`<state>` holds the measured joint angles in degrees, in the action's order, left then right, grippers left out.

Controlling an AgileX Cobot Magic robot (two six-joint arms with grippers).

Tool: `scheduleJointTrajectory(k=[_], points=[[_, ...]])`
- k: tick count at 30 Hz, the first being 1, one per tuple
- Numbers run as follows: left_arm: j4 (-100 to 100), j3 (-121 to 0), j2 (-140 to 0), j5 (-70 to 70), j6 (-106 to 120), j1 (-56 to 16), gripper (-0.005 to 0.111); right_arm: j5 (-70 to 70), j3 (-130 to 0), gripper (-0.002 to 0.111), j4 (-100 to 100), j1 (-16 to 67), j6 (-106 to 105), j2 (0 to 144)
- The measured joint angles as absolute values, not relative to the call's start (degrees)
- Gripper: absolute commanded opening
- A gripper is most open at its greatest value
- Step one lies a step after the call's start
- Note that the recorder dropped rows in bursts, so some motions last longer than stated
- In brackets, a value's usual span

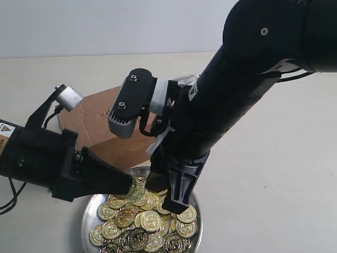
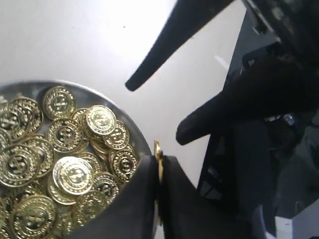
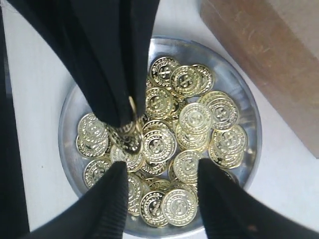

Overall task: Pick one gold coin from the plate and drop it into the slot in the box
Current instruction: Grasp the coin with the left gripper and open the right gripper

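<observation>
The silver plate (image 1: 86, 217) (image 3: 68, 119) near the front edge holds a heap of gold coins (image 1: 141, 223) (image 3: 195, 118). My left gripper (image 1: 128, 184) (image 2: 159, 160) reaches in from the left. It is shut on one gold coin (image 2: 158, 151) (image 3: 132, 103), held edge-on well above the heap. My right gripper (image 1: 164, 197) (image 3: 162, 195) hangs open over the plate's middle, with nothing between its fingers (image 3: 110, 199). The brown cardboard box (image 1: 100, 118) (image 3: 279, 50) lies behind the plate. The slot does not show.
The right arm (image 1: 237, 89) and its grey wrist camera (image 1: 131, 105) hang over the box top, covering much of it. Pale tabletop (image 1: 274, 184) spreads to the right of the plate. The left arm body (image 1: 37, 158) fills the left side.
</observation>
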<state>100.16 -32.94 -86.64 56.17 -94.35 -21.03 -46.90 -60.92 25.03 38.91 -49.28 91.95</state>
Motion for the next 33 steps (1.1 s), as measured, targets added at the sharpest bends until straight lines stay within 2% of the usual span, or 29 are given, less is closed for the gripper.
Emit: scheduleJointTrajectory(k=[7,10,14,16,33], points=[[100.27,-32.94,-86.64,56.91,-78.57,-21.03,0.0,-48.33,-60.92,0.04,29.15,38.91,-52.03,92.16],[100.27,-32.94,-86.64,58.06,-75.96,-21.03,0.0,-48.78,-60.92,0.022,32.1,38.91,-53.54,93.74],[100.27,-32.94,-86.64,58.43,-75.14,-21.03,0.0,-49.62,-60.92,0.013,32.1,38.91,-54.12,95.39],[100.27,-32.94,-86.64,58.43,-75.17,-21.03,0.0,-49.62,-60.92,0.0,32.17,38.91,-54.65,95.32],[100.07,-32.94,-86.74,58.54,-74.35,-21.25,0.0,-52.5,-61.4,0.0,28.78,39.02,-49.75,95.32]])
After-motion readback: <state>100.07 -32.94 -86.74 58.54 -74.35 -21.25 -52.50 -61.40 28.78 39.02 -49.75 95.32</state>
